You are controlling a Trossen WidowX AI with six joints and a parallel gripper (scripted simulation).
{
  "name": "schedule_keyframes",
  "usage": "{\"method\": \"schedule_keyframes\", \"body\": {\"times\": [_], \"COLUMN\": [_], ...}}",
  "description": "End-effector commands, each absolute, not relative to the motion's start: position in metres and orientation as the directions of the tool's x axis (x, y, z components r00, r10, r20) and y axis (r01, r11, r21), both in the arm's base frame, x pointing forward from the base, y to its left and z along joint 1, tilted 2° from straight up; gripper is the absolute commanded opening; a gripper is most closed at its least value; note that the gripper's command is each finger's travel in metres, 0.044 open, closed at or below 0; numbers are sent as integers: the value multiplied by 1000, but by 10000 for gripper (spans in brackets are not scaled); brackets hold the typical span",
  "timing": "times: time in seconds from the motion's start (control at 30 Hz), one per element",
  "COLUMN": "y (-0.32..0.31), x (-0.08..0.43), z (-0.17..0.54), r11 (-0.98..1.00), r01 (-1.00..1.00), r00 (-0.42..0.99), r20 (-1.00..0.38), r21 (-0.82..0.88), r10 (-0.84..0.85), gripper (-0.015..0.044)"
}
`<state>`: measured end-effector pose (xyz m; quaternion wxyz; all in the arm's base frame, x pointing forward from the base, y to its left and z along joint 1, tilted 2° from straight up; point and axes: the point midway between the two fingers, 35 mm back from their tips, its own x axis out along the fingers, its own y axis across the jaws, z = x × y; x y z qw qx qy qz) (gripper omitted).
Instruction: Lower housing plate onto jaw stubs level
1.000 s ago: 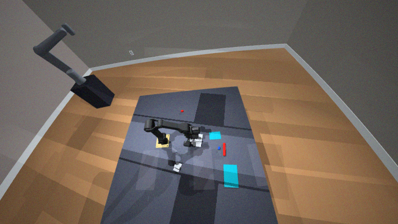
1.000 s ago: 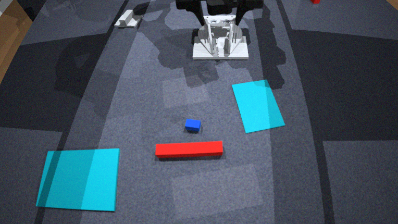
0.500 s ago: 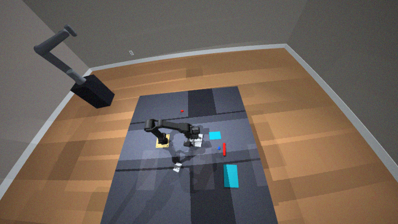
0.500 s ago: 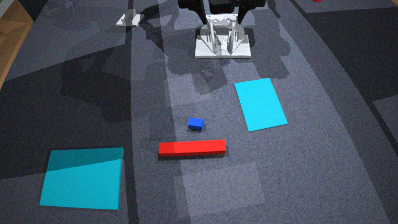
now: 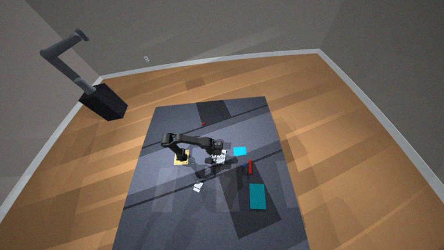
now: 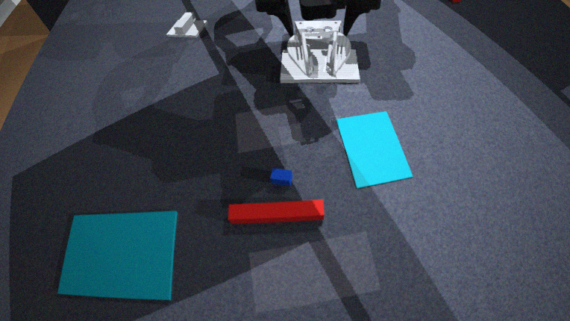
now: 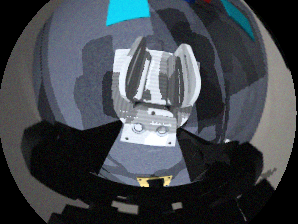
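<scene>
Housing plate [image 6: 318, 25] [image 7: 149, 135] lies between the open claw's [image 6: 318, 30] [image 7: 150, 127] fingertips.

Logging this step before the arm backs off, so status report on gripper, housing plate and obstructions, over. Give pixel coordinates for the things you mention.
Gripper [image 6: 318, 30] [image 7: 149, 125] open. Housing plate [image 6: 318, 26] [image 7: 150, 136] on jaw assembly, seating unconfirmed. Nothing visible blocking between fingertips and plate.

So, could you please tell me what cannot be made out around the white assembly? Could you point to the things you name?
- Stubs under the housing plate [image 6: 318, 25] [image 7: 150, 136]: hidden by the plate, wrist view.
- Upper gripper body: cut off by the exterior view's top edge.
- Plate's seating: covered by the arm [image 5: 194, 141], top view.
- Red block [image 6: 456, 1]: cut off by the same exterior edge.
</scene>
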<state>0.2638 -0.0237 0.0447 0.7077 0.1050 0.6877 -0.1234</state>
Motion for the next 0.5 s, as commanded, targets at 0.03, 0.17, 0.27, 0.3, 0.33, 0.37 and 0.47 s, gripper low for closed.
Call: {"method": "schedule_keyframes", "body": {"times": [0.03,0.17,0.27,0.3,0.33,0.37,0.47], "y": [-24,-24,-24,-24,-24,-24,-23], "x": [264,264,264,264,264,265,266], "z": [45,45,45,45,47,51,73], "r11": [948,948,948,948,948,948,948], "r01": [319,319,319,319,319,319,317], "r00": [24,24,24,24,24,24,24], "r20": [-999,-999,-999,-999,-999,-999,-999], "r21": [-21,-21,-21,-21,-21,-21,-22], "r10": [-30,-30,-30,-30,-30,-31,-32], "gripper": [440,440,440,440,440,440,440]}}
